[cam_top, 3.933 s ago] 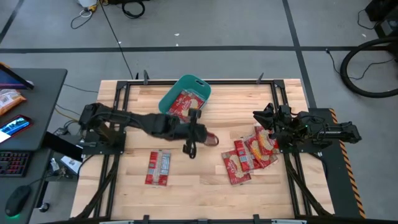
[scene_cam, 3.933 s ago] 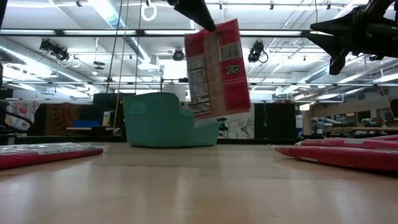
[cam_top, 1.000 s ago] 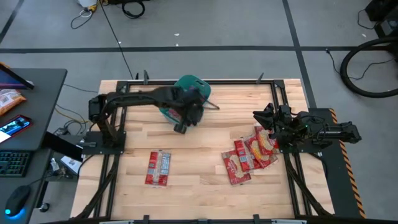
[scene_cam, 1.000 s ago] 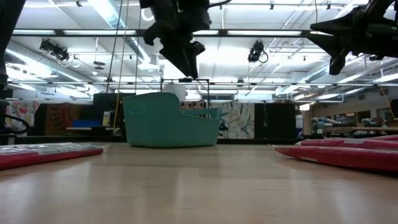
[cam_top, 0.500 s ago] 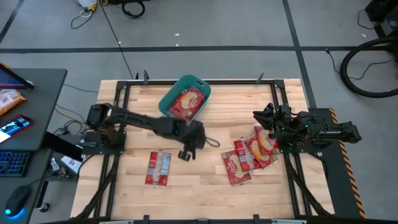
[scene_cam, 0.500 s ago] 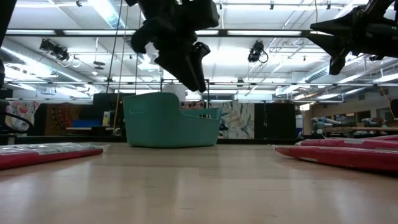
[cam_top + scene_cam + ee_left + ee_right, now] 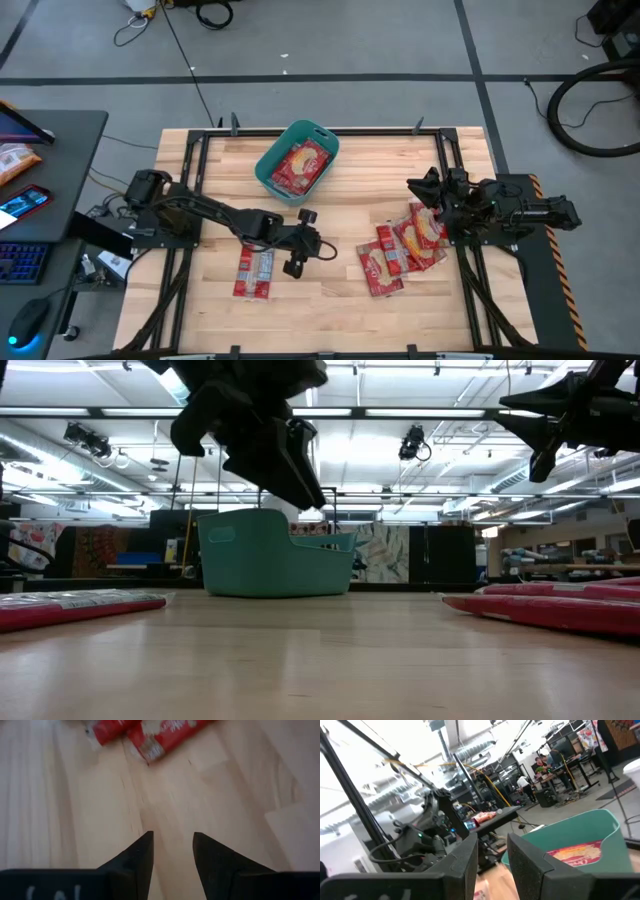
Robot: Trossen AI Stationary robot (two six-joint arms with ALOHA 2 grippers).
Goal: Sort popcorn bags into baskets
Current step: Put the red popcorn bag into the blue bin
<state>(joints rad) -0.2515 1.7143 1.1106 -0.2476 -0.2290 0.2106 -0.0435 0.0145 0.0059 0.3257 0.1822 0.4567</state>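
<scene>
Popcorn bags (image 7: 407,248) loose; left gripper (image 7: 312,250) empty, fingers apparently parted.

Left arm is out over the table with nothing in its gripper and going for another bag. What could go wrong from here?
1. The bags near the right gripper overlap in a pile, so a grasp there may lift two or drag neighbours.
2. The lone bag lies flat on the wood; the open left gripper may scrape the table or slip off.
3. The teal tub already holds bags, so a later drop could catch its rim.
</scene>
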